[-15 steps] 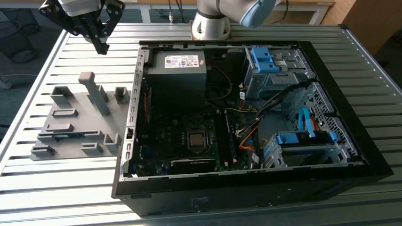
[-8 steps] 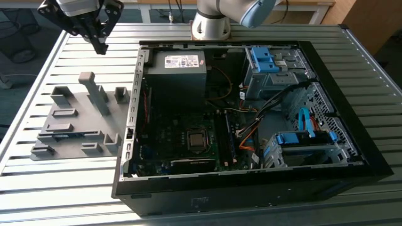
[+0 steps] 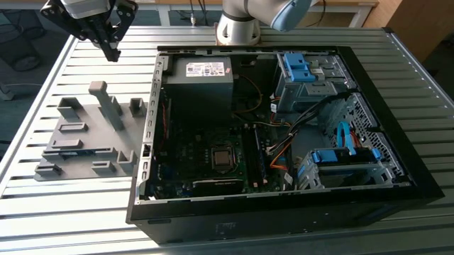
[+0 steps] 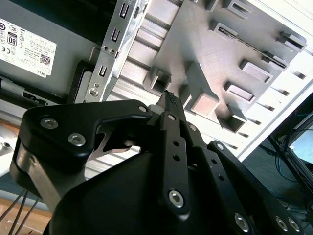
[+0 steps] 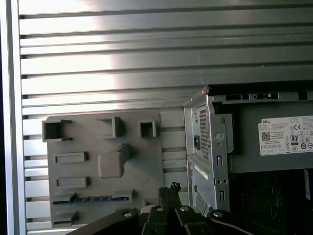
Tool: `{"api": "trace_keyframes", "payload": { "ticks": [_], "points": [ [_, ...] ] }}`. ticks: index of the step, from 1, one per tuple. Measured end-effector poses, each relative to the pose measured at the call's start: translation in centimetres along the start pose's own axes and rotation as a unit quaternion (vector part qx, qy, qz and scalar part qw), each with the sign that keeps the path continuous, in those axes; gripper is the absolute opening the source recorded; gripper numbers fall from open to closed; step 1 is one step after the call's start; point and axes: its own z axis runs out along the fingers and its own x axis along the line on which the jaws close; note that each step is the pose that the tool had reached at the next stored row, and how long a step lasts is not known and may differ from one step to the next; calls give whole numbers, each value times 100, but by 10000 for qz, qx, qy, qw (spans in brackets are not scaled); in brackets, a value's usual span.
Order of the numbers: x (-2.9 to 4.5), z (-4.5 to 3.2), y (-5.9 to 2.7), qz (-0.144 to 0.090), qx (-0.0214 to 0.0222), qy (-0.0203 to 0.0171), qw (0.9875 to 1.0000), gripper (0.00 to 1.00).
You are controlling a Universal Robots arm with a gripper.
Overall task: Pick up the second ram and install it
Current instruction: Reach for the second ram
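Note:
The second ram (image 3: 73, 153) is a thin blue-green strip standing on edge in a slot of the grey holder plate (image 3: 85, 133), at the exterior view's left. The first wrist view shows the second ram (image 5: 93, 199) low on that plate (image 5: 146, 161). My gripper (image 3: 111, 53) hangs high above the table beyond the plate's far end, well clear of the stick. Its fingers are shut together with nothing between them, as both wrist views show at the gripper (image 4: 168, 98) (image 5: 168, 188).
The open computer case (image 3: 284, 212) lies beside the plate, with the power supply (image 3: 202, 69), motherboard (image 3: 212, 159) and blue drive cages (image 3: 341, 156) inside. Tall grey blocks (image 3: 106, 103) stand up from the plate. The slatted metal table (image 3: 85, 207) surrounds both.

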Motion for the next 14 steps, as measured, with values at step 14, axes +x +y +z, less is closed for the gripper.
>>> {"api": "trace_keyframes", "payload": {
  "ticks": [14],
  "points": [
    [46,1,-4,0,0,0,10000,11]
  ]
}}
